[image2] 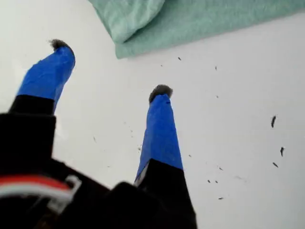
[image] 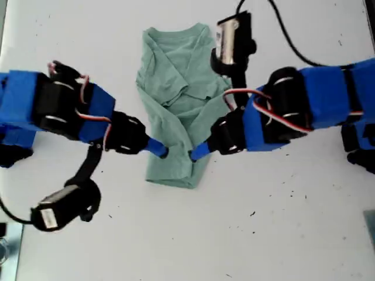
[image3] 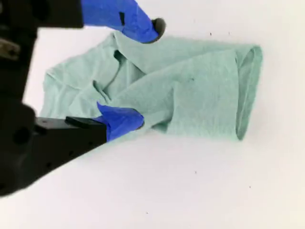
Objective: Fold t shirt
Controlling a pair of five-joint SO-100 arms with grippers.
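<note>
in the exterior view the t shirt [image: 176,99] lies folded lengthwise on the white tabletop [image: 263,234], collar toward the edge at the view's top. my first gripper [image: 159,150] reaches its edge from the exterior view's left, and my second gripper [image: 198,153] from the right. in the first wrist view my first gripper [image2: 110,67] stands wide open and holds nothing, over bare tabletop [image2: 238,119] just short of a corner of the t shirt [image2: 200,19]. in the second wrist view my second gripper [image3: 145,74] is spread open across the rumpled t shirt [image3: 200,90], fingertips at the cloth, not pinching it.
</note>
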